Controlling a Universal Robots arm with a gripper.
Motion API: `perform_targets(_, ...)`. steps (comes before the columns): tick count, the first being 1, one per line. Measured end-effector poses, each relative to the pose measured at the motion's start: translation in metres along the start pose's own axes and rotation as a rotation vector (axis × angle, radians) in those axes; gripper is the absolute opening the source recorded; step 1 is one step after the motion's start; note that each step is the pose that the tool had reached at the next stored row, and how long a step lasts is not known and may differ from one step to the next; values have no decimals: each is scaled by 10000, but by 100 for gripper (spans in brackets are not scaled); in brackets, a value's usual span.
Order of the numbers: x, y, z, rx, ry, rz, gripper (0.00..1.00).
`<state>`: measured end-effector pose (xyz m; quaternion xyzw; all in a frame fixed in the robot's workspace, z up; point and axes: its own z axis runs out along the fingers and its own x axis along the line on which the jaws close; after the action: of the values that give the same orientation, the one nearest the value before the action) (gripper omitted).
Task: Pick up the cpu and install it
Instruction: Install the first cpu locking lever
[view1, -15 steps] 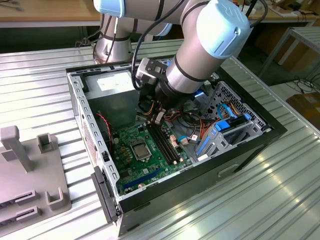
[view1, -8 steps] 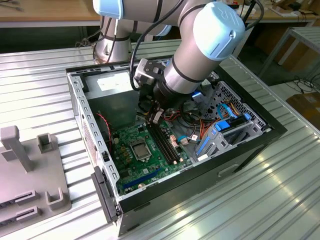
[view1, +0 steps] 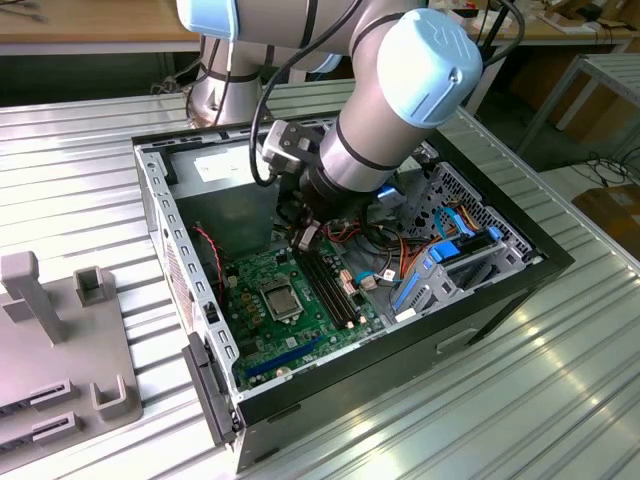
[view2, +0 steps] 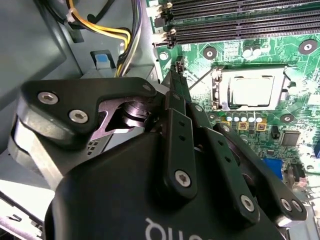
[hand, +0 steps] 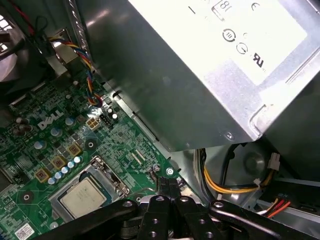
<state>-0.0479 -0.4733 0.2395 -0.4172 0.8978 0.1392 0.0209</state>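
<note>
While the arm (view1: 400, 100) reaches down into the open computer case (view1: 520, 270), its pincer (hand: 168, 186) hangs just above the green motherboard (hand: 125, 145), near the board's edge beside the silver power supply box (hand: 190, 75). In the first wrist view the two black fingertips (hand: 163, 186) stand pressed together with nothing between them; in the second wrist view they meet in the same way at a narrow point (view2: 176, 75) over the board.

Close by lies the cpu (hand: 82, 196), a small flat square with a plain, pale silver-grey metal top, slightly glossy, with a few faint marks on it that cannot be read. It sits flat inside the metal-framed socket (hand: 117, 181), its edges parallel to the frame. In the second wrist view the cpu (view2: 252, 90) shows as a bright square in that frame, just beyond the fingertips and apart from them. In the exterior view the cpu (view1: 280, 298) lies at about seven o'clock from the pincer, near the middle of the board.

Beyond the socket run the long dark memory slots (view2: 235, 22). A bundle of yellow and black cables (hand: 225, 185) curves under the power supply. Farther off, at nine o'clock from the case in the exterior view, a grey fixture (view1: 50, 350) stands on the ribbed metal worktop (view1: 80, 170).
</note>
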Motion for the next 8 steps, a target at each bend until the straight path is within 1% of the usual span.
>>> perform_targets(8,54,-29,-15,-18,27,-115,11)
